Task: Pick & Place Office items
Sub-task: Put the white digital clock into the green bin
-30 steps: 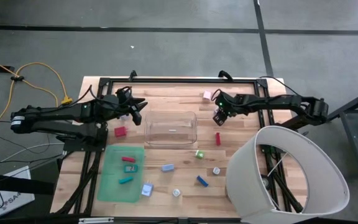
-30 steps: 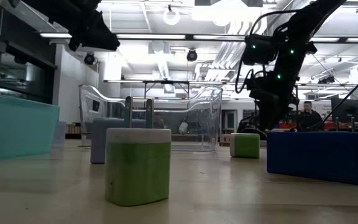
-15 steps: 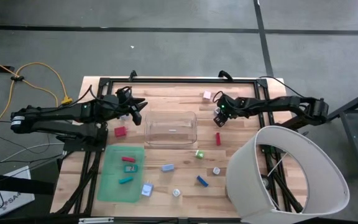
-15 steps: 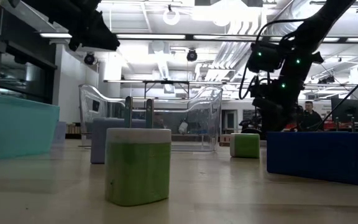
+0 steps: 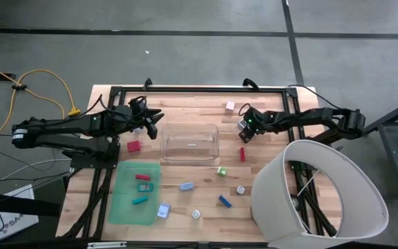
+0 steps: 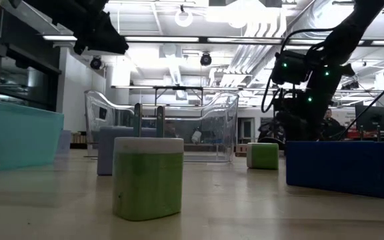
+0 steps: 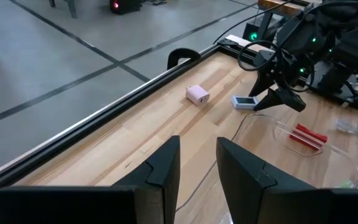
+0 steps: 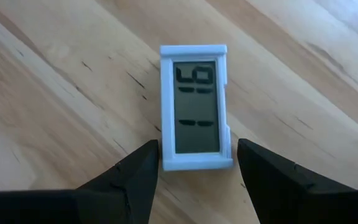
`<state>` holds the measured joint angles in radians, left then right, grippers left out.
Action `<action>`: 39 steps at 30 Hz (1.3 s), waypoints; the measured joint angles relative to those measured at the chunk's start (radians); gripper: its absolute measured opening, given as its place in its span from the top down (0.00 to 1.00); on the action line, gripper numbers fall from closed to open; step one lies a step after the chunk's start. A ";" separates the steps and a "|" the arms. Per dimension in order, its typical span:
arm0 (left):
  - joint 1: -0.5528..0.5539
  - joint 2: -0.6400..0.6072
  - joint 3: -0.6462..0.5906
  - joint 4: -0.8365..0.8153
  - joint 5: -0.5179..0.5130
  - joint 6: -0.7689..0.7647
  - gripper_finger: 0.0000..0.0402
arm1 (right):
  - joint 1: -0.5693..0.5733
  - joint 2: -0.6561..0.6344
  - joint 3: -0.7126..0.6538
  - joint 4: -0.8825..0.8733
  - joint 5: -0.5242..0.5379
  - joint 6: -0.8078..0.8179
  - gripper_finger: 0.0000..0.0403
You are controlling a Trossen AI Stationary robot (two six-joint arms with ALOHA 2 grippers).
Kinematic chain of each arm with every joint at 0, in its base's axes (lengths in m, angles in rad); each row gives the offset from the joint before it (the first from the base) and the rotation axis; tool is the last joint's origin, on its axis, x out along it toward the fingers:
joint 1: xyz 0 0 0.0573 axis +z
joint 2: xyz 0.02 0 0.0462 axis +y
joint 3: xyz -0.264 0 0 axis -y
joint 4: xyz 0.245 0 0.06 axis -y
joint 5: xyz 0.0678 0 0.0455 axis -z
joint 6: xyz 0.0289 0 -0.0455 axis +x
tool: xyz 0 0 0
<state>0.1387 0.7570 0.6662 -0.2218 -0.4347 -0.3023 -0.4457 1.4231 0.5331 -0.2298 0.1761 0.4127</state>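
Observation:
My right gripper (image 8: 197,147) hangs open just above the table, right of the clear bin (image 5: 189,142). Its fingers stand on either side of the near end of a small white piece with a grey display (image 8: 194,107), which lies flat on the wood; whether they touch it, I cannot tell. The left wrist view shows that piece (image 7: 245,102) under my right gripper (image 7: 279,99). My left gripper (image 7: 197,147) waits in the air left of the bin, its fingers a narrow gap apart with nothing between them. Other office items lie about: a pink one (image 5: 230,106) and two red ones (image 5: 134,146) (image 5: 242,153).
A green open bin at the near left carries a few small pieces. More lie near the front: a green cube (image 5: 221,171), blue blocks (image 5: 186,186) (image 5: 224,201) and white ones (image 5: 240,189). A big white shade (image 5: 316,194) covers the near right corner.
My right gripper has sunk toward the table over the white display piece, staying open. The left arm has kept still, and no item has moved.

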 joint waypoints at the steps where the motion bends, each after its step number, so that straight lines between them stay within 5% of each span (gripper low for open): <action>1: 0.000 0.000 0.000 0.000 0.000 0.000 0.75 | 0.000 0.000 -0.001 0.003 0.001 0.002 0.48; 16: 0.000 0.000 0.000 0.000 0.000 0.000 0.75 | 0.000 0.000 -0.002 0.003 0.003 0.003 0.64; 28: 0.000 0.000 0.000 0.000 0.000 0.000 0.75 | 0.001 -0.009 -0.002 0.035 -0.021 -0.027 0.65; 39: 0.000 0.000 0.000 0.109 0.000 -0.005 0.75 | 0.035 -0.197 -0.002 0.186 -0.153 -0.043 0.65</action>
<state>0.1383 0.7574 0.6662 -0.1125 -0.4342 -0.3073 -0.4107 1.2261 0.5316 -0.0434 0.0231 0.3701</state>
